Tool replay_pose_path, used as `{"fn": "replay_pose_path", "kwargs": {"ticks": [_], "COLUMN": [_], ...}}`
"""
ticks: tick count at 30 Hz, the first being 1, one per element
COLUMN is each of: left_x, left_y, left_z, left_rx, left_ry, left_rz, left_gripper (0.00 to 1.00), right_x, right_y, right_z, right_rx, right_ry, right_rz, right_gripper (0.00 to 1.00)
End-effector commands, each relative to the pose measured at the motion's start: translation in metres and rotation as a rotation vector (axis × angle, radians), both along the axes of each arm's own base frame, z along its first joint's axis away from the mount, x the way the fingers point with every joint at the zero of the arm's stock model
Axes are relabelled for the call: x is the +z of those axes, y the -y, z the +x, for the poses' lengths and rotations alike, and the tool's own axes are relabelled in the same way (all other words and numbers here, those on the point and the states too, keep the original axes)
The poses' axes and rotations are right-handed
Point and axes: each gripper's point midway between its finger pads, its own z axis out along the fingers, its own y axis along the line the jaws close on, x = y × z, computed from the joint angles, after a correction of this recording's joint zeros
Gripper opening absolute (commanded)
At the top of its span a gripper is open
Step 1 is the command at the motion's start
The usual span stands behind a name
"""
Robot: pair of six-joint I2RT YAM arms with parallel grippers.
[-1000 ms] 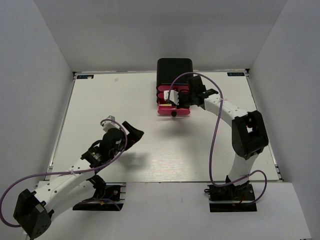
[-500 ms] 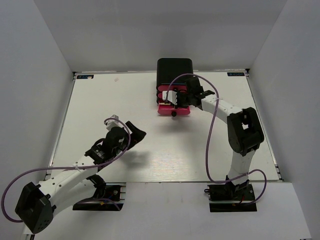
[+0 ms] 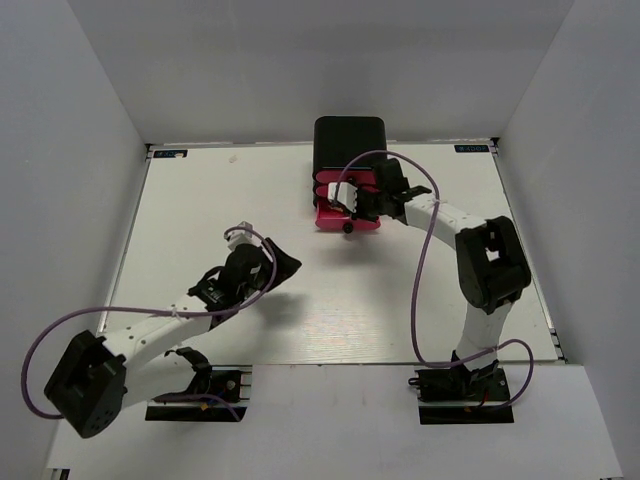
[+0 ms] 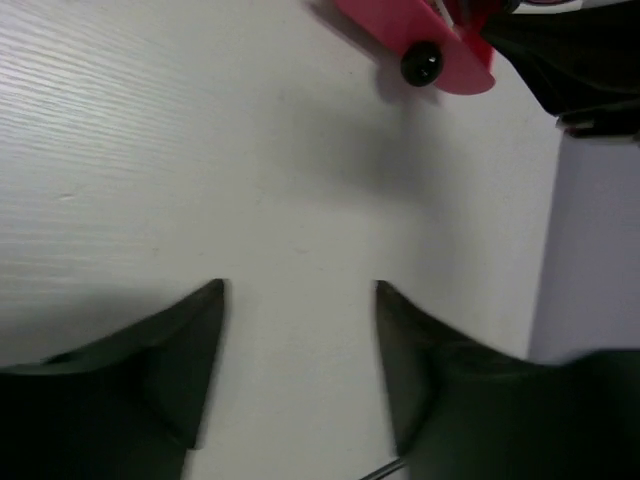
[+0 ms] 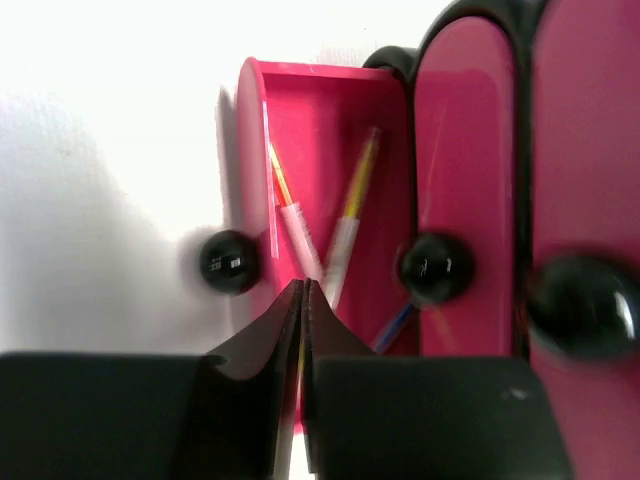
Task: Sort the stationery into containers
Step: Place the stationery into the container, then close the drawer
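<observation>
where the bottom pink drawer (image 5: pixel 322 115) stands pulled out of the black cabinet (image 3: pixel 350 138), two yellow pens (image 5: pixel 352 215) and a blue pen (image 5: pixel 395 325) lie inside. the right claw (image 5: pixel 303 287) hangs over it, pinched together. the left claw (image 4: pixel 298 292) gapes empty over the table (image 4: pixel 150 150).

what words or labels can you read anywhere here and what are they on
None can be read.
Left blue sticker at the table corner: too small.
Right blue sticker: too small.
Pink drawers, knobs, pens: no print visible.
</observation>
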Motion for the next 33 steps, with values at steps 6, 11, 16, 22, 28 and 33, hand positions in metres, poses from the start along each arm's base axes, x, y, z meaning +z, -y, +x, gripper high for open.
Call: {"fn": "replay_pose_path", "kwargs": {"ticks": [6, 11, 16, 22, 28, 33], "left_x": [0.021, 0.001, 0.005, -0.021, -0.025, -0.032], "left_y": [0.066, 0.095, 0.115, 0.139, 0.156, 0.162], "left_z": [0.042, 0.064, 0.088, 0.117, 0.140, 0.146], "left_rx": [-0.147, -0.174, -0.127, -0.093, -0.077, -0.075], "left_ry": [0.074, 0.064, 0.146, 0.129, 0.132, 0.099], "left_rz": [-0.114, -0.179, -0.312, -0.397, -0.421, -0.397], "left_gripper": [0.15, 0.14, 0.19, 0.33, 0.39, 0.25], "right_x": [0.083, 0.066, 0.059, 0.061, 0.059, 0.054], "right_y": [0.021, 0.053, 0.071, 0.084, 0.093, 0.098], "right_z": [-0.030, -0.046, -0.068, -0.085, -0.090, -0.091], "right_rx": [-0.269, -0.505, -0.563, -0.593, -0.606, -0.618], "right_ry": [0.008, -0.066, -0.160, -0.153, -0.151, -0.162], "right_rz": [0.354, 0.417, 0.484, 0.521, 0.527, 0.532], "right_gripper": [0.00, 0.11, 0.05, 0.11, 0.11, 0.11]}}
